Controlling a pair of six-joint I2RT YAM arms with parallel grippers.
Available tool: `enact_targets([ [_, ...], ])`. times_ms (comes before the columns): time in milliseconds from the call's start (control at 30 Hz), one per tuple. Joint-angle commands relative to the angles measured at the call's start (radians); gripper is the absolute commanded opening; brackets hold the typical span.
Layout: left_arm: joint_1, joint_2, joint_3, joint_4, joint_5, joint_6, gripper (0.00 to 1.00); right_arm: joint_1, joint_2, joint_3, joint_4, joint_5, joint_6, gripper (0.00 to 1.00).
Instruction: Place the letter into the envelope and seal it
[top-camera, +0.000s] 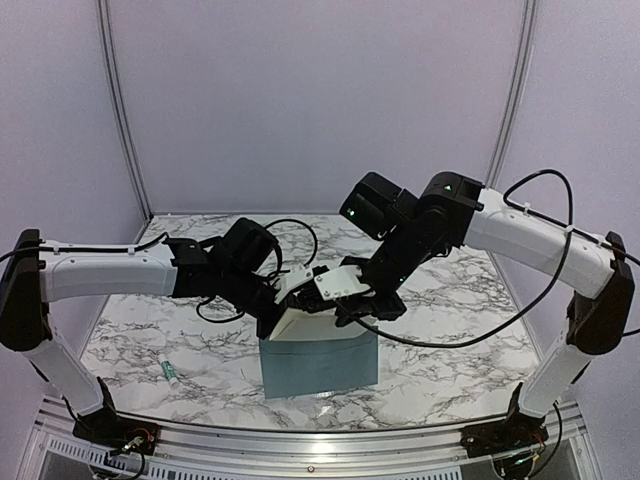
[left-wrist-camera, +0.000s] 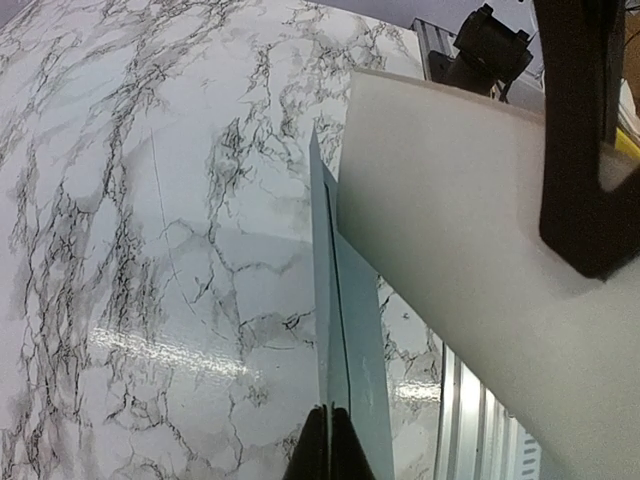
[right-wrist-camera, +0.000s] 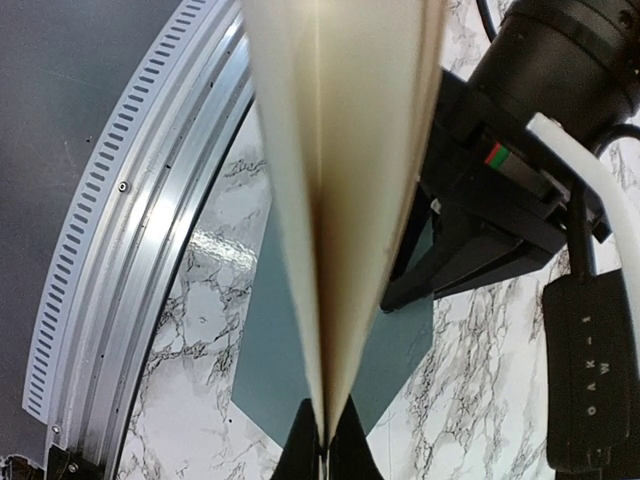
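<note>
Top external: blue-grey envelope (top-camera: 320, 368), top edge hidden by letter (top-camera: 300, 322); left gripper (left-wrist-camera: 329, 440) clamping envelope, right gripper (right-wrist-camera: 325, 440) clamping letter.

From above, my fingertips were hidden behind the letter (top-camera: 300, 322), which also covered the envelope (top-camera: 320, 370) along its far edge. Beyond my right fingers (right-wrist-camera: 300, 455) the sheet was blurred and cut off at the picture's top. Well left of my left fingers (left-wrist-camera: 312, 455), a green-tipped speck (top-camera: 172, 372) was too small to tell.
</note>
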Motion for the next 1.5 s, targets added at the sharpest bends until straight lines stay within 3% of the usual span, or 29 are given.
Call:
enact_targets([
  [0,-0.007,-0.045,0.021,-0.025,0.021,-0.015,0.0,0.015,-0.011,-0.015,0.031,0.029,0.02,0.0],
  [767,-0.007,-0.044,0.012,-0.025,0.04,-0.017,0.0,0.021,0.002,-0.066,0.067,0.08,0.019,0.0],
  [1467,-0.008,-0.018,0.016,-0.025,0.053,-0.039,0.0,0.062,0.094,-0.062,0.081,0.218,0.086,0.0],
])
